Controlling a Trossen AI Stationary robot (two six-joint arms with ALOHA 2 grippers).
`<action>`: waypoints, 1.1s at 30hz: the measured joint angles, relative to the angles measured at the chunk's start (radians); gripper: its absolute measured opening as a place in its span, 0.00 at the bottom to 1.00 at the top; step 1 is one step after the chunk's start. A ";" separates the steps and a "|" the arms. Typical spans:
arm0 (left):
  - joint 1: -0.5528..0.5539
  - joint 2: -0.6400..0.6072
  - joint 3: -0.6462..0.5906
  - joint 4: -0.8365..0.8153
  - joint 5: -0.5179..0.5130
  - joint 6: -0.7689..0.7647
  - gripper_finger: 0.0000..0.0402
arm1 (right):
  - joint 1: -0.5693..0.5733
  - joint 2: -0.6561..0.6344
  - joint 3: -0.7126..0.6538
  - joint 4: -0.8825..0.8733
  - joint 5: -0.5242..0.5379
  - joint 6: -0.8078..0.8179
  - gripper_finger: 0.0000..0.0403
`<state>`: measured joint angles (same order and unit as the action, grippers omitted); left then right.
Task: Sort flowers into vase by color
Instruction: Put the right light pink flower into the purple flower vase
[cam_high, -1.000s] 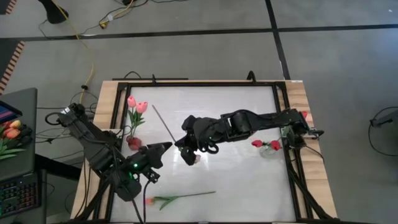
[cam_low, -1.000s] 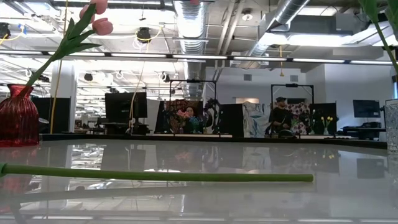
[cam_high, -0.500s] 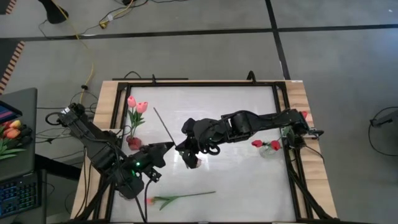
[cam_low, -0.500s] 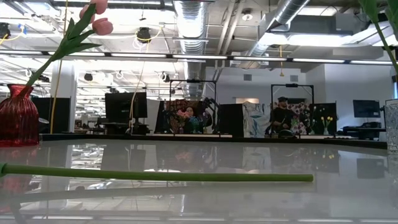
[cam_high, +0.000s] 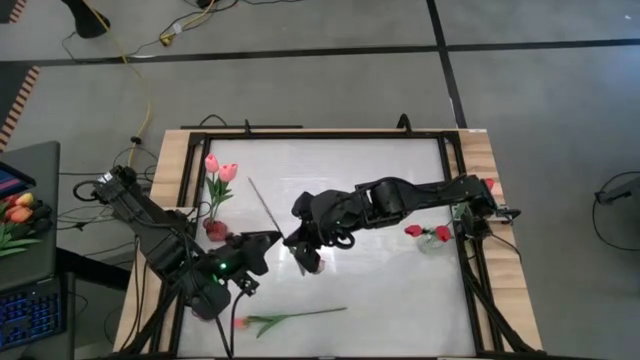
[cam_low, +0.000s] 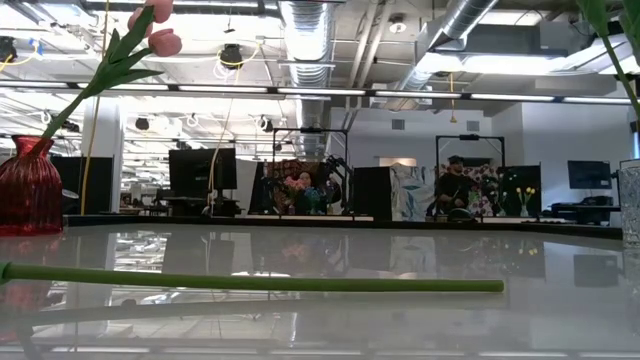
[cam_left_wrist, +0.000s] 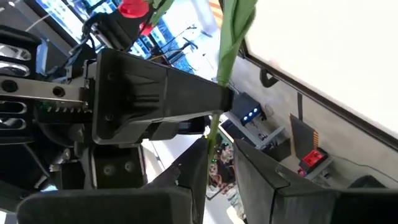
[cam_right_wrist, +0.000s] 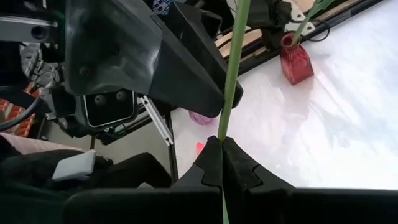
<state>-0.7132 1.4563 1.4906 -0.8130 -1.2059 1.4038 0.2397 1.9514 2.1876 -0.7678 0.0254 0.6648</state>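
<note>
Trouble is most likely at the handover in the middle of the high view. One flower stem is pinched there by the right gripper, its fingers fully closed on the green stalk, while the left gripper stands just beside it, partly open; whether the stem is truly clamped by it cannot be told. If release comes early, the stem could be dropped onto the table. If both pull, it could be bent. Two pink tulips are already stood in the red vase at centre left, red ones in the clear vase at right, and one tulip lies loose at lower centre.
</note>
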 joint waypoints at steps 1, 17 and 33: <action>0.000 0.000 0.000 0.016 0.003 0.015 0.17 | -0.002 0.000 0.000 -0.003 -0.004 0.005 0.05; 0.031 0.000 0.000 0.061 0.032 0.060 0.17 | -0.005 0.000 0.000 0.000 -0.047 -0.008 0.05; 0.031 0.000 0.000 0.061 0.023 0.025 0.00 | -0.006 0.000 0.000 0.034 -0.027 -0.096 0.22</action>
<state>-0.6827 1.4567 1.4906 -0.7517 -1.1828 1.4283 0.2333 1.9518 2.1876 -0.7339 -0.0021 0.5685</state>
